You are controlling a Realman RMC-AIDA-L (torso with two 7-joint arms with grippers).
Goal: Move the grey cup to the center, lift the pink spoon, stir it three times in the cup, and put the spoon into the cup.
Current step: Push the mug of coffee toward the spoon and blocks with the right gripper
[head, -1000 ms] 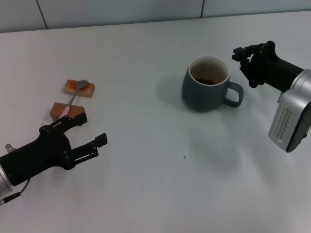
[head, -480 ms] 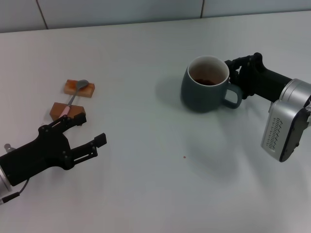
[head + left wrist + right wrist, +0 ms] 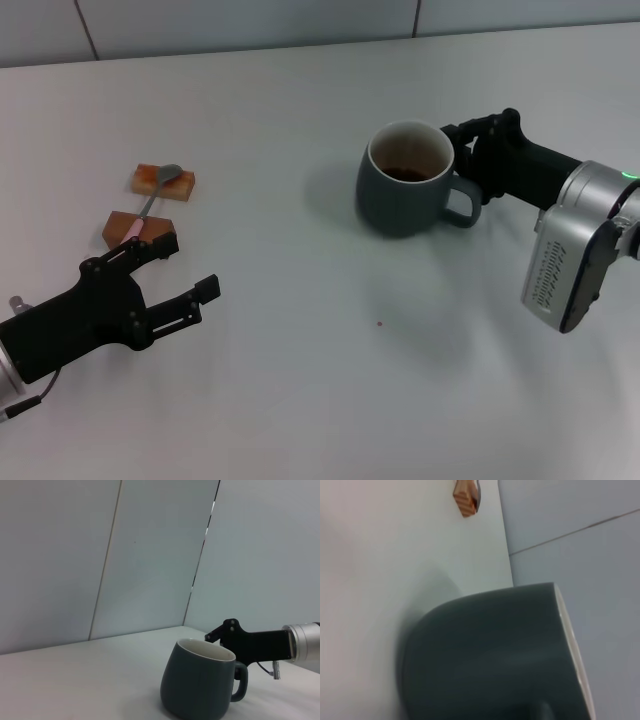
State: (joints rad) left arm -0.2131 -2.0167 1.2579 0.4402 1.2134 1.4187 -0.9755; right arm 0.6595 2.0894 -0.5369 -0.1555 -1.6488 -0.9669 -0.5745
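The grey cup (image 3: 405, 180) stands on the white table right of centre, handle towards my right arm, with dark residue inside. It also shows in the left wrist view (image 3: 200, 685) and fills the right wrist view (image 3: 495, 650). My right gripper (image 3: 470, 160) is against the cup's handle side, level with the rim; it also shows in the left wrist view (image 3: 230, 630). The pink spoon (image 3: 150, 203) lies across two brown blocks at the left, grey bowl at the far end. My left gripper (image 3: 187, 266) is open and empty, just in front of the spoon.
Two small brown blocks (image 3: 165, 182) (image 3: 125, 225) carry the spoon; one shows in the right wrist view (image 3: 465, 497). A tiny dark speck (image 3: 379, 323) lies on the table near the middle. A tiled wall edge (image 3: 300, 40) runs along the back.
My right gripper has moved left to the cup's handle side, and cup and gripper have shifted left together. The left arm and the spoon have not moved.
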